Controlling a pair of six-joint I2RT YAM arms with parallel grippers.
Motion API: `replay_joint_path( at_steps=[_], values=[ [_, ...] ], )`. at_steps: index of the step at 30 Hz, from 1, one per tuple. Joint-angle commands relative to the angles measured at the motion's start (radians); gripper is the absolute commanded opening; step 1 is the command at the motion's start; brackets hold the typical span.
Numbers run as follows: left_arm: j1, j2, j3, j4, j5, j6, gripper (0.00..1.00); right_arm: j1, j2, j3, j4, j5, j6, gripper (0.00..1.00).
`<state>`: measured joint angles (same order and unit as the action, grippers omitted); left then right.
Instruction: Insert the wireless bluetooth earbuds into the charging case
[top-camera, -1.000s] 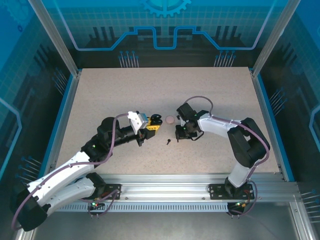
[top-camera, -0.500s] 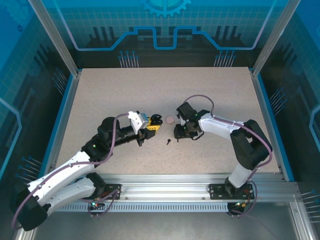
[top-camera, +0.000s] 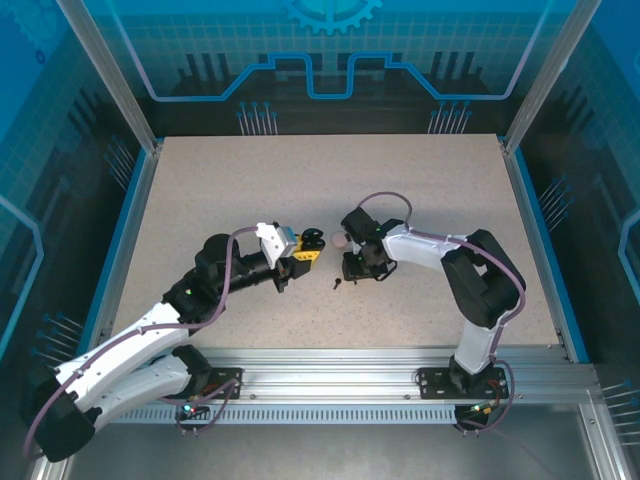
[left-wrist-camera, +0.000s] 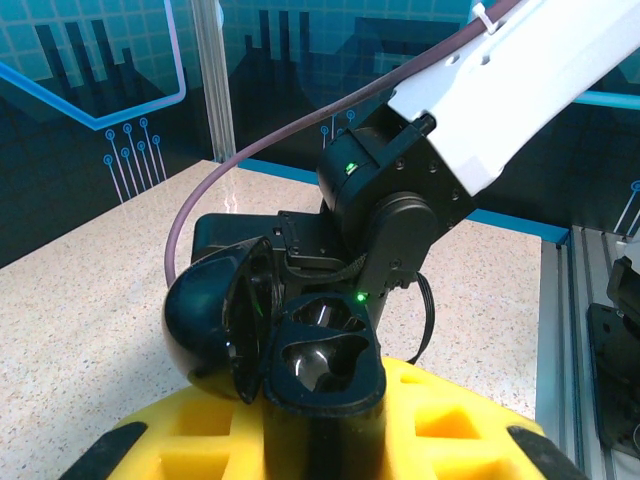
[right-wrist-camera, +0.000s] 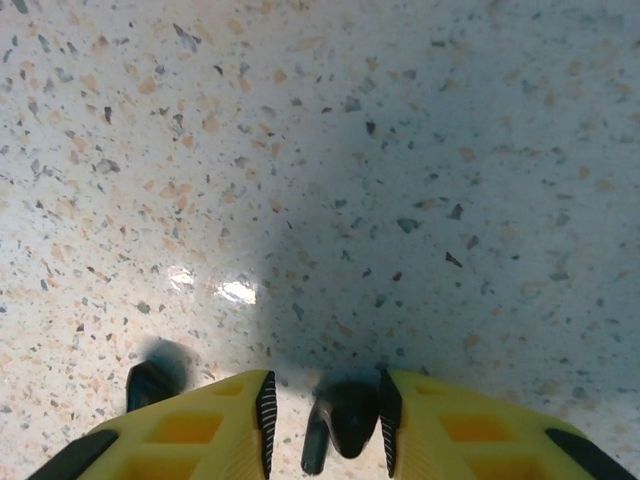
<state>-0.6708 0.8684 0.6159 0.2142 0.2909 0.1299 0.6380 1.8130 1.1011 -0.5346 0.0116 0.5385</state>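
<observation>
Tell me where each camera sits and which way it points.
Top external: above and behind the arms, looking down on the table; both arms show, bases nearest, with left gripper and right gripper.
Left wrist: on the left arm, facing across the table toward the right arm; its yellow fingers hold the open black case.
Right wrist: pointing down at the tabletop; its yellow fingers flank a black earbud.
Shared: top external and left wrist both show the case and the right arm.
</observation>
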Motion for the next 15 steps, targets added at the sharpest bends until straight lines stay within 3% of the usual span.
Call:
replay_joint_path(
  at_steps=[1,15],
  values=[
    [-0.007,-0.017,0.021,-0.006,-0.014,-0.009,0.02,0.022,0.028,0.026,-0.052,0.032,0.005,0.33],
    [-0.006,-0.025,0.024,-0.016,-0.019,-0.004,0.02,0.084,0.106,0.055,-0.142,0.091,-0.016,0.29]
  ],
)
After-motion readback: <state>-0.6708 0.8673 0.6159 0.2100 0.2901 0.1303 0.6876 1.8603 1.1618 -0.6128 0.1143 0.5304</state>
